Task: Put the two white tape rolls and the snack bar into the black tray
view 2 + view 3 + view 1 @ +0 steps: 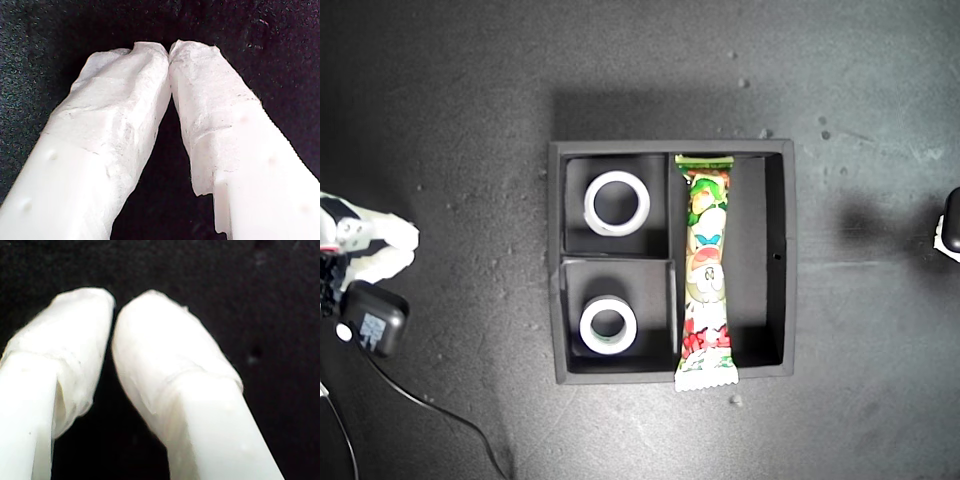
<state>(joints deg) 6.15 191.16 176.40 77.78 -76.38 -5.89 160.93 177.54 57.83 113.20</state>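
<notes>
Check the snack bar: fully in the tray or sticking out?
Sticking out slightly. The snack bar lies in the long compartment of the black tray, but its crimped lower end overlaps the tray's bottom wall in the exterior view.

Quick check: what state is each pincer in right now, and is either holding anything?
My first gripper: pincer shut, tips touching, nothing held, over bare dark mat.
My second gripper: pincer shut with only a thin slit at the tips, nothing held.

Both hands [169, 50] [113, 305] closed, empty
</notes>
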